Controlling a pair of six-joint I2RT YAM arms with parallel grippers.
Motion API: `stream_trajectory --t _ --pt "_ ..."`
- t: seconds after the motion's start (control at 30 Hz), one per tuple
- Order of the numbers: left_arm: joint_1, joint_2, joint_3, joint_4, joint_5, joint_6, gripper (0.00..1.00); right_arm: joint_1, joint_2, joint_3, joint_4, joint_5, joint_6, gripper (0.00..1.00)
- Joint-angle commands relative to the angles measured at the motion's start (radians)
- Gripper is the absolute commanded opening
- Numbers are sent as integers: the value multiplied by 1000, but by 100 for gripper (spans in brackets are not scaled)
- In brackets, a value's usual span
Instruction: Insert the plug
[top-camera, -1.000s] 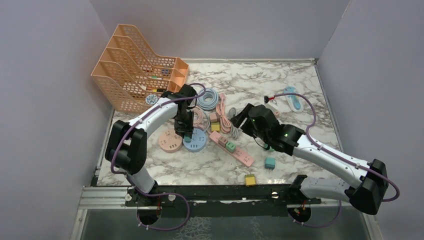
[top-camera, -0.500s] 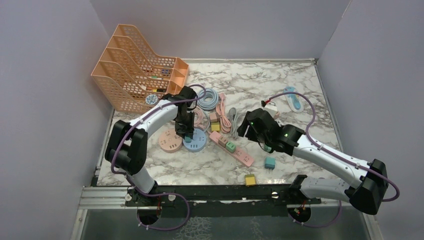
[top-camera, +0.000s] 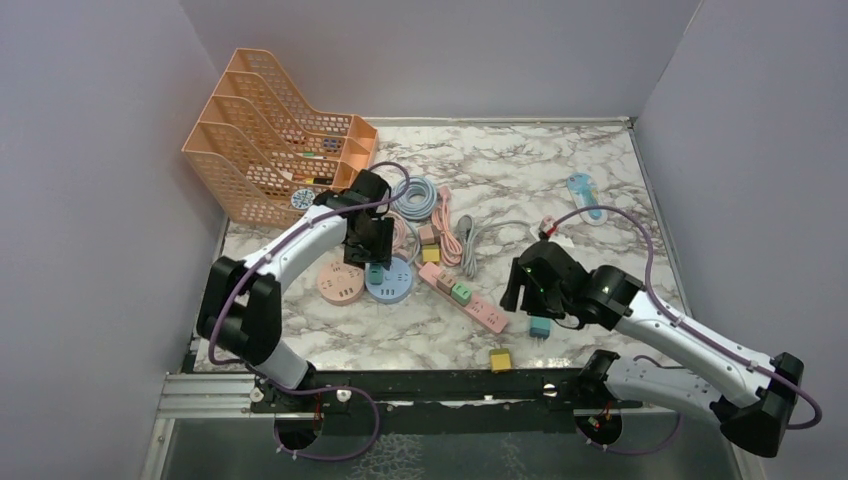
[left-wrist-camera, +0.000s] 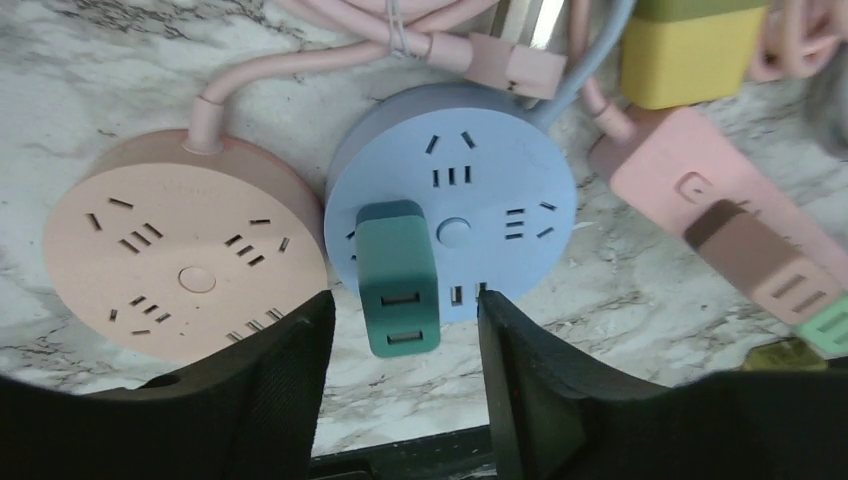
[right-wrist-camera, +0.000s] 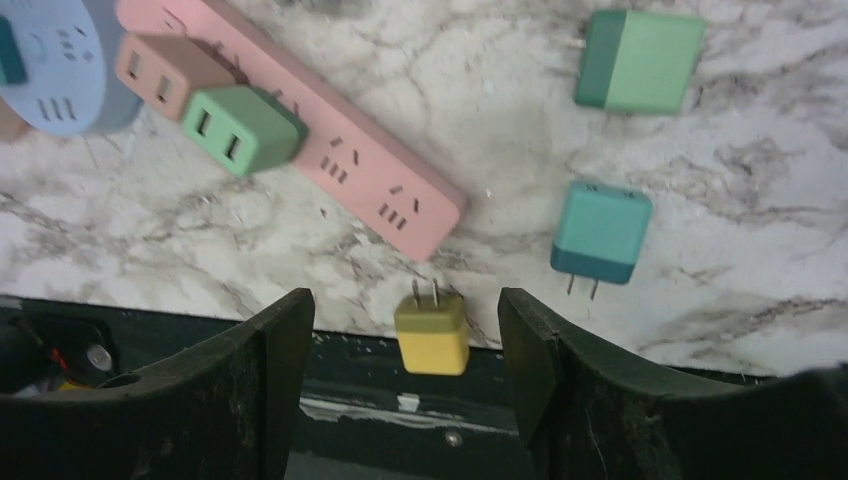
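marble-veined worktop (top-camera: 520, 160) boxed in by plain lilac walls (top-camera: 90, 200); dark green plug (left-wrist-camera: 397, 275) sits in the blue round socket (left-wrist-camera: 500, 170), left hand (left-wrist-camera: 405, 300) spread apart beside it; right hand (right-wrist-camera: 405, 300) apart too, empty.

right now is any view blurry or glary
Left wrist: the green plug and blue round socket are sharp, the yellow plug at the top edge is softer. Right wrist: the pink power strip is fairly sharp, the fingers dark and blurred. Top external: even light, no glare on the marble table.

Plug (left-wrist-camera: 398, 275) sits in right round socket (left-wrist-camera: 480, 165), between left round socket (left-wrist-camera: 185, 260) and power strip (left-wrist-camera: 670, 180)
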Motion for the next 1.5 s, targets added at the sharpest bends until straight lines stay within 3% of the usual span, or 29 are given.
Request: stream_trajectory --t 0.0,0.23,0.5,0.77,0.87,1.03,1.13,1.47 --pt "-1 -180 52 54 1 4 60 2 -32 -70 -94 -136 19 68" --pt "-1 -328 48 69 71 16 63 15 63 -161 -23 -237 -24 68" --pt "-1 -511 -65 188 164 -21 66 90 152 -223 119 -308 -23 68" --pt "-1 -611 -134 269 176 -41 72 142 305 -217 207 -265 -5 68" --pt "-1 -626 -134 272 152 -31 84 146 350 -221 213 -231 28 62" --pt "-1 -657 -143 288 74 -9 97 148 357 -217 240 -238 37 36" --pt "-1 -669 -142 294 58 0 99 147 341 -210 263 -262 36 26" --pt "-1 -706 -185 408 210 -20 98 147 164 -118 460 -451 -1 22"
